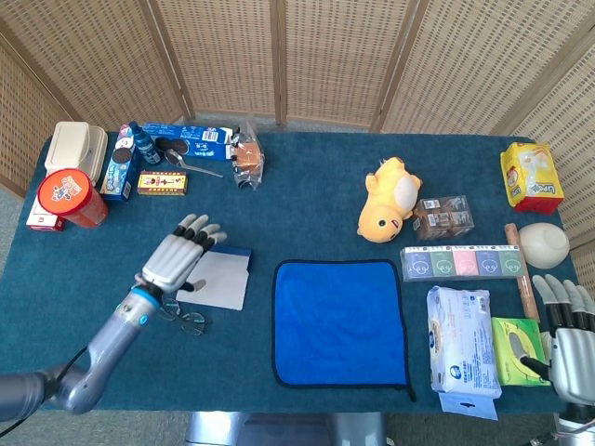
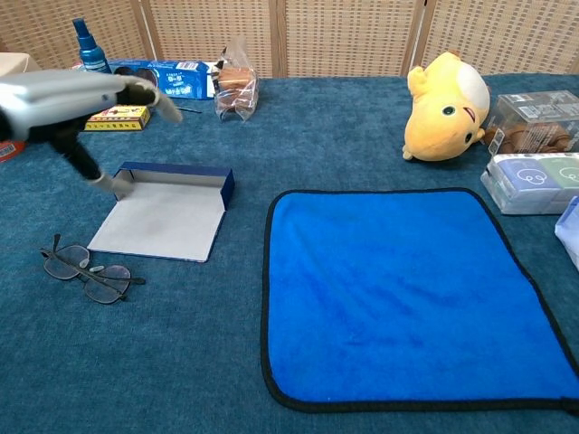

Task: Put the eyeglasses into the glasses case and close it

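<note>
The open glasses case [image 2: 167,217] [image 1: 219,278] lies flat on the blue tabletop, pale grey inside with a navy raised back edge. The eyeglasses [image 2: 88,272] [image 1: 186,319], thin dark-framed, rest on the table just in front-left of the case. My left hand [image 1: 175,259] [image 2: 86,98] hovers above the case's left end with fingers spread, holding nothing. My right hand [image 1: 567,338] shows at the right table edge, fingers apart and empty; the chest view does not show it.
A blue cloth [image 2: 412,294] lies right of the case. A yellow plush [image 2: 445,106], snack boxes [image 1: 461,261] and tissue packs [image 1: 462,351] fill the right side. A blue bottle [image 2: 88,47], a cookie box [image 2: 163,77] and a bagged pastry [image 2: 235,89] line the far-left edge.
</note>
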Motion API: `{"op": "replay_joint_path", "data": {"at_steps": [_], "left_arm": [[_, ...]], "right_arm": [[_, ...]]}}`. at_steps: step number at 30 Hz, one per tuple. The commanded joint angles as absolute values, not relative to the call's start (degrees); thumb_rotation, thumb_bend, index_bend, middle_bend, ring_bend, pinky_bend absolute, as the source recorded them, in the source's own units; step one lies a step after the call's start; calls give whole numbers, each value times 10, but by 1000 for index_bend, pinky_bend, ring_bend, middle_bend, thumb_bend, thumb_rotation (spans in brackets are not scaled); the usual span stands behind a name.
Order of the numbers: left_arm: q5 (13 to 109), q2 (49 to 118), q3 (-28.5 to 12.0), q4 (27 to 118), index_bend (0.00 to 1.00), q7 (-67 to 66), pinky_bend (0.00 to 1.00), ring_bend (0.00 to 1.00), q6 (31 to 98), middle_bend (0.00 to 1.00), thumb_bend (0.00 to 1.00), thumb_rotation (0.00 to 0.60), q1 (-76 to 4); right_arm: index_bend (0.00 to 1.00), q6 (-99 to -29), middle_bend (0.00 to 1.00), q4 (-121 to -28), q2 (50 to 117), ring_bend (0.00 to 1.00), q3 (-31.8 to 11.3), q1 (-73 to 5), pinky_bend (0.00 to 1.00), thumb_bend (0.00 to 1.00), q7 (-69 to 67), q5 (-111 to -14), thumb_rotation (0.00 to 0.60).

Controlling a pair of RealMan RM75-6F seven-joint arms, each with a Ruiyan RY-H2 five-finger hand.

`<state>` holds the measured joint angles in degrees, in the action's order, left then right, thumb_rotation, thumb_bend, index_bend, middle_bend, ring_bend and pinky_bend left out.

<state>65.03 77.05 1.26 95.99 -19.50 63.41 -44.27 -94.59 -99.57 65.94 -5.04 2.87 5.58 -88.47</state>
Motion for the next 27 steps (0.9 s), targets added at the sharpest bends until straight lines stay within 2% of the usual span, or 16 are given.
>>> {"op": "replay_joint_path", "data": {"at_steps": [1, 7, 13, 20, 27], "left_arm": [[715, 751, 52, 978, 210, -157, 0, 0, 664, 118, 170, 600, -399], [760, 742, 90, 979, 220, -157, 0, 0, 688, 104, 183, 600, -349], [769, 755, 109, 969, 236, -160, 0, 0, 689, 97, 182, 600, -311], [777, 781, 99, 934, 266, -190, 0, 0, 693, 98, 188, 600, -289], [766, 809, 79, 896, 285, -198, 0, 0, 662, 100, 193, 600, -287]], "right_arm": [[93, -940, 91, -997, 662, 0, -50, 25, 73, 288, 60, -886, 600], [93, -932, 91, -999, 667, 0, -48, 19, 72, 287, 65, -889, 600], [93, -934, 91, -997, 670, 0, -46, 20, 72, 288, 64, -892, 600], [93, -940, 91, -997, 668, 0, -43, 23, 73, 288, 61, -894, 600], [93, -951, 91, -997, 668, 0, -42, 31, 72, 288, 61, -894, 600]]}}
